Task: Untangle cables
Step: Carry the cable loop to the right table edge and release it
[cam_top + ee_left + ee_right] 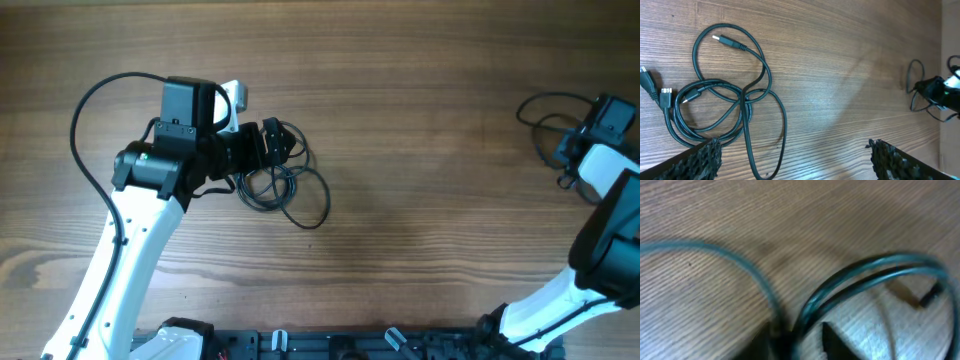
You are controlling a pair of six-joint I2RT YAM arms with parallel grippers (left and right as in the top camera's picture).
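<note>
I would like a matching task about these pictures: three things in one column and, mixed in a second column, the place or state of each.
Things:
1. left gripper
2. right gripper
3. cable tangle

Places or states:
A. lying on the table, left of centre
B. at the far right of the overhead view
C. open, above the loops

Pairs: 1-C, 2-B, 3-A

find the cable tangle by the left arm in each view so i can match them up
overhead: the cable tangle lies left of centre, beside the left arm.
left wrist: it fills the left half of the picture.
right wrist: not in it; the blurred cable there seems to be a different one.
shared landmark: the second cable at the far right, also at the right edge of the left wrist view.
</note>
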